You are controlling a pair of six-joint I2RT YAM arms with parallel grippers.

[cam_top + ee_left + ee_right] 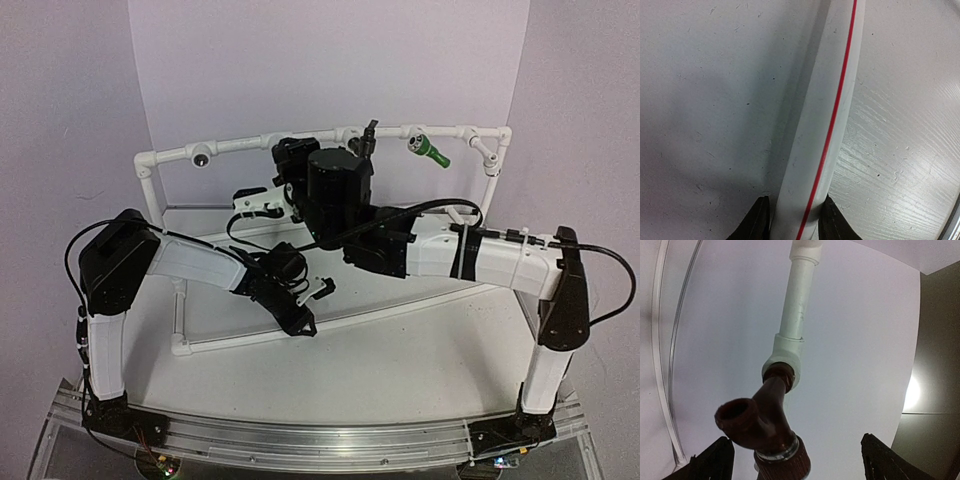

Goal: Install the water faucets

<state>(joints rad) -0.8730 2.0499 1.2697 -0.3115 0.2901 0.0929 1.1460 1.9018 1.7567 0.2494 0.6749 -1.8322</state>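
Mia: What is on the left?

Tom: The left gripper (pixel 796 216) is down low by the table (pixel 900 150). Its two jaws pinch a white pipe (pixel 815 130) with a red line. One jaw is on each side, and both touch it. I think it holds the pipe frame (pixel 250 146) so it does not slide.

Mia: And in the middle?

Tom: The reddish-brown faucet (pixel 765 422) has its end inside a round socket (pixel 785 352) on the frame. The right gripper (pixel 796 452) is right by it. Its jaws are wide open, one on each side of the faucet, and they hold nothing.

Mia: What about further right?

Tom: The black faucet (pixel 368 135) sticks up from the top of the frame. The green faucet (pixel 432 153) pokes out near it.

Mia: So is the job done?

Tom: Nearly, I think. All three faucets look put in. I cannot tell if the brown one is tight, so it may need one more twist.
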